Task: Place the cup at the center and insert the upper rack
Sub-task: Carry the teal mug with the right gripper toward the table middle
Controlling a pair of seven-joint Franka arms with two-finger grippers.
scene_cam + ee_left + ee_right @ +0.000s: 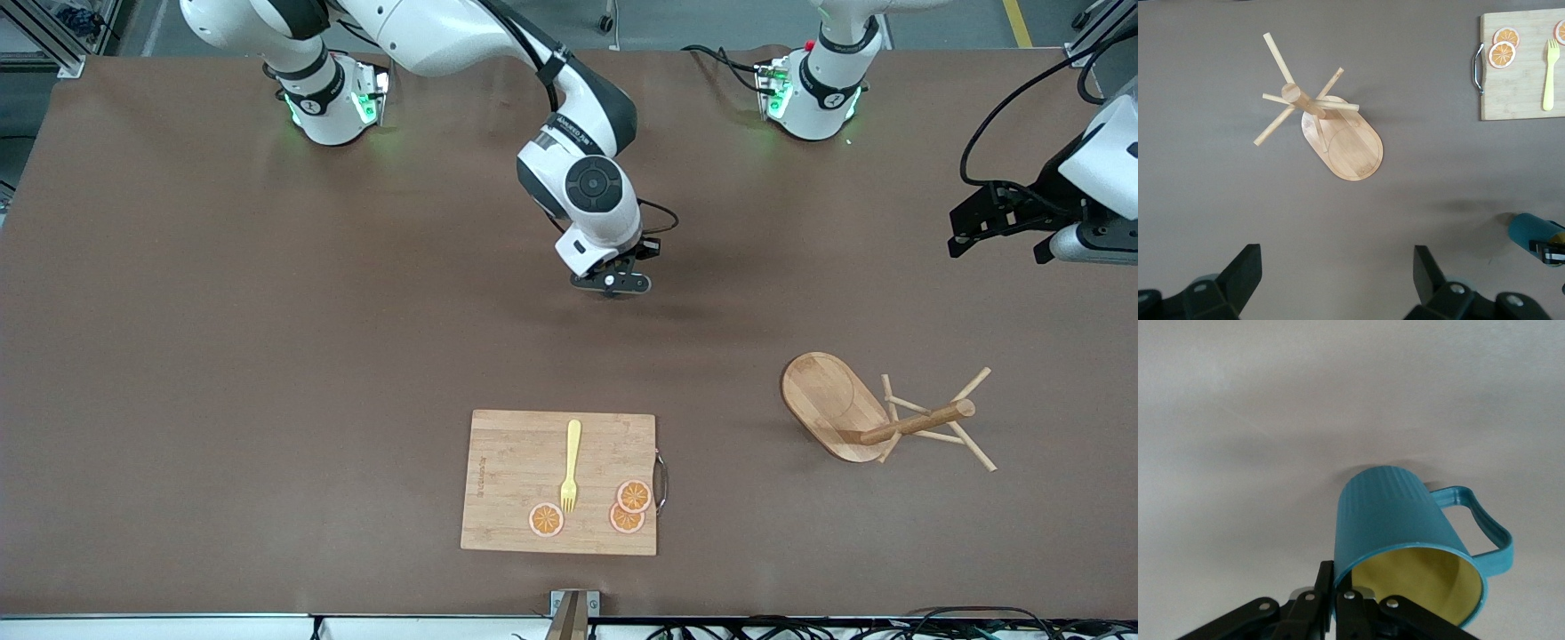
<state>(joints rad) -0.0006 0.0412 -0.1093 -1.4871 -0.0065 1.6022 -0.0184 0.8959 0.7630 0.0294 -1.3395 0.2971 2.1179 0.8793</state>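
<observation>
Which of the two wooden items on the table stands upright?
The light wooden mug tree with oval base, post upward; the rectangular wooden cutting board lies flat.

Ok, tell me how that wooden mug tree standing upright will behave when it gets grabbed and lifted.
The mug tree looks rigid and probably light. Its oval base likely outweighs the pegged end, so a grip high on the post may let it swing. The thin pegs could snag or crack if squeezed.
</observation>
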